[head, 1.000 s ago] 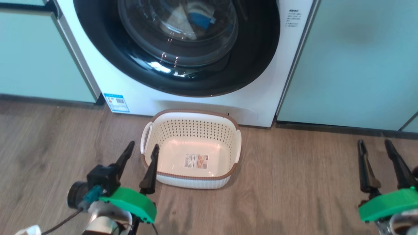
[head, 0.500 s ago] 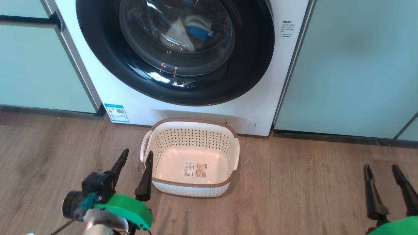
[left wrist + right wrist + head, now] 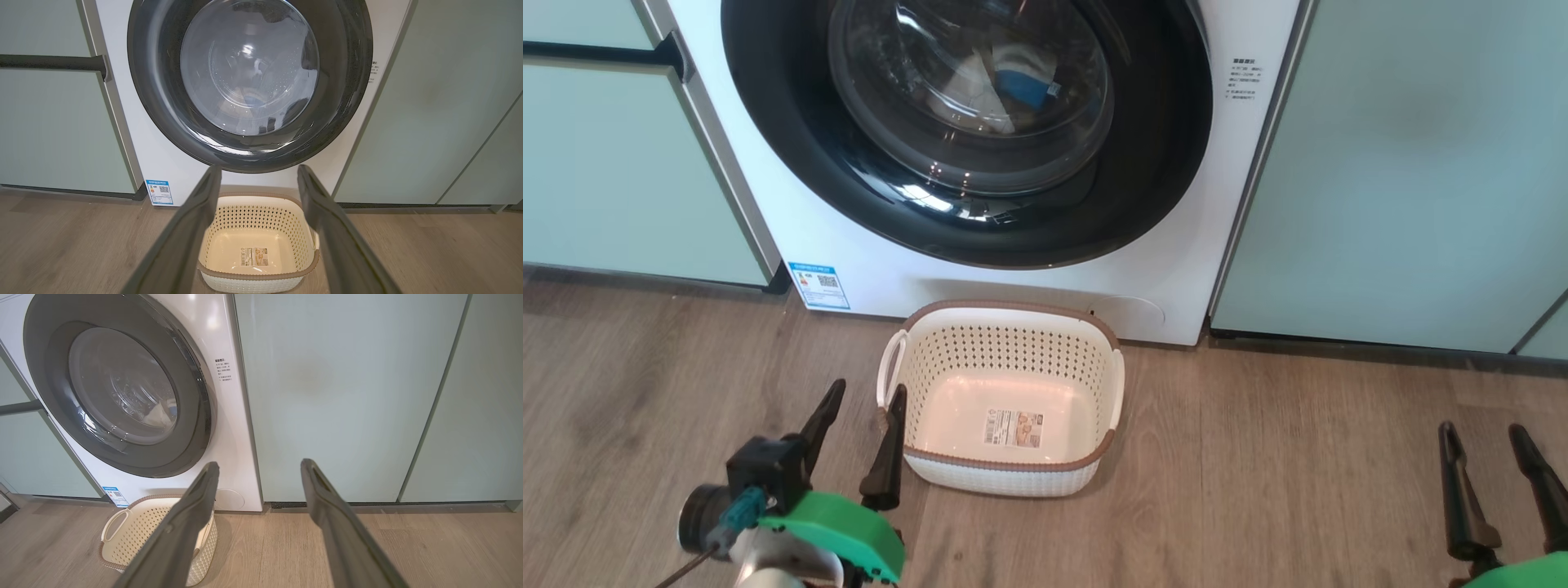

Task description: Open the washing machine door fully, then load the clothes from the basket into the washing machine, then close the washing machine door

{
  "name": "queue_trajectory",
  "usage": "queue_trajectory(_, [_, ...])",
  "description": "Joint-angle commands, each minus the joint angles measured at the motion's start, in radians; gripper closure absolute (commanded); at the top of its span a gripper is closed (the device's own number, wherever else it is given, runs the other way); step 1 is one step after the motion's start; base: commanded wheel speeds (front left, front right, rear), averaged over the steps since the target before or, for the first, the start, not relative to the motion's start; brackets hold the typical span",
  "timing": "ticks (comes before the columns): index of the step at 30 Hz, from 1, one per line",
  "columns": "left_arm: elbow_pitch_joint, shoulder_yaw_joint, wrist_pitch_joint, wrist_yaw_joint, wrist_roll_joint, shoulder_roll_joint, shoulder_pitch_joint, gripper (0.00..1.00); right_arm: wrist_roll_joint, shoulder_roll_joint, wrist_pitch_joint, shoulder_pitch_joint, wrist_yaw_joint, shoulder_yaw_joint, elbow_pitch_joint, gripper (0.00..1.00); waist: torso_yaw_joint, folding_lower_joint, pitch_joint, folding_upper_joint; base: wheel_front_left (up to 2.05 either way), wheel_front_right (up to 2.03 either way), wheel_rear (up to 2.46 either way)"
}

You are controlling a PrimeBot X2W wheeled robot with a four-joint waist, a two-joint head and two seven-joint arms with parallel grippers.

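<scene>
left pincer [image 3: 868, 389] is spread wide with nothing between its two dark fingers. it sits at the basket's [image 3: 1013, 351] left side, and in the head view its inner fingertip crosses the white left handle [image 3: 890, 367]; whether it touches cannot be told. right pincer [image 3: 1482, 429] is also spread and holds nothing, well apart from the basket, over the wooden floor [image 3: 1258, 457] in front of a pale green cabinet panel [image 3: 1405, 163].

the basket stands upright on the floor just in front of the washing machine [image 3: 866, 261], below the door. its inner bottom is bare, with a label [image 3: 1013, 427] stuck there.

the washing machine door [image 3: 1160, 163] lies flat against the machine's front, its black rim glossy. behind the bulging glass the clothes [image 3: 968, 77] lie in the drum: pale fabric with a small blue piece [image 3: 1023, 86] beside it. a blue-edged sticker [image 3: 818, 284] sits on the machine's lower left corner.
</scene>
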Motion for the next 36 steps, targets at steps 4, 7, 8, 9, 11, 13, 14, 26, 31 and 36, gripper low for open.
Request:
queue_trajectory(4, [-0.029, 0.029, -0.001, 0.007, -0.005, 0.019, -0.042, 0.0, 0.007, -0.015, 0.003, -0.029, -0.003, 0.013, -0.042, 0.0, 0.004, 0.0, 0.0, -0.0001, 0.0, 0.0, 0.0])
queue_trajectory(7, [-0.025, 0.028, -0.004, 0.009, -0.007, 0.018, -0.042, 0.0, 0.009, -0.015, 0.003, -0.03, -0.003, 0.016, -0.038, 0.0, 0.003, 0.0, -0.002, -0.0001, 0.0, 0.0, 0.0])
queue_trajectory(8, [-0.023, 0.028, -0.005, 0.009, -0.007, 0.019, -0.041, 0.0, 0.009, -0.015, 0.003, -0.03, -0.003, 0.018, -0.036, 0.0, 0.003, 0.0, -0.003, -0.0001, 0.0, 0.0, 0.0])
queue_trajectory(9, [-0.022, 0.027, -0.005, 0.009, -0.009, 0.018, -0.041, 0.0, 0.01, -0.015, 0.004, -0.029, -0.003, 0.019, -0.035, 0.0, 0.003, 0.0, -0.004, -0.0001, 0.0, 0.0, 0.0])
queue_trajectory(11, [-0.019, 0.026, -0.007, 0.009, -0.011, 0.018, -0.04, 0.0, 0.009, -0.015, 0.005, -0.029, -0.003, 0.02, -0.034, 0.0, 0.002, 0.0, -0.005, -0.0001, 0.0, 0.0, 0.0])
queue_trajectory(13, [-0.017, 0.025, -0.01, 0.009, -0.013, 0.017, -0.041, 0.0, 0.008, -0.015, 0.007, -0.031, -0.003, 0.02, -0.034, 0.0, 0.001, 0.0, -0.006, -0.0001, 0.0, 0.0, 0.0])
queue_trajectory(14, [-0.016, 0.024, -0.011, 0.008, -0.015, 0.016, -0.041, 0.0, 0.007, -0.015, 0.008, -0.031, -0.003, 0.021, -0.033, 0.0, 0.001, 0.0, -0.007, -0.0001, 0.0, 0.0, 0.0])
queue_trajectory(26, [0.073, -0.029, -0.006, -0.005, -0.047, -0.017, 0.013, 1.0, 0.03, 0.009, 0.02, 0.003, 0.0, 0.012, 0.067, 1.0, 0.0, 0.0, -0.011, -0.0001, 0.0, 0.0, 0.0])
queue_trajectory(31, [0.08, -0.017, 0.004, -0.014, -0.1, -0.021, 0.007, 1.0, 0.091, 0.005, 0.022, -0.01, 0.0, 0.015, 0.081, 1.0, 0.001, 0.0, -0.01, -0.0001, 0.0, 0.0, 0.0])
queue_trajectory(36, [0.089, -0.005, 0.014, -0.025, -0.152, -0.025, 0.0, 1.0, 0.15, 0.001, 0.024, -0.023, 0.0, 0.018, 0.095, 1.0, 0.001, 0.0, -0.01, -0.0001, 0.0, 0.0, 0.0])
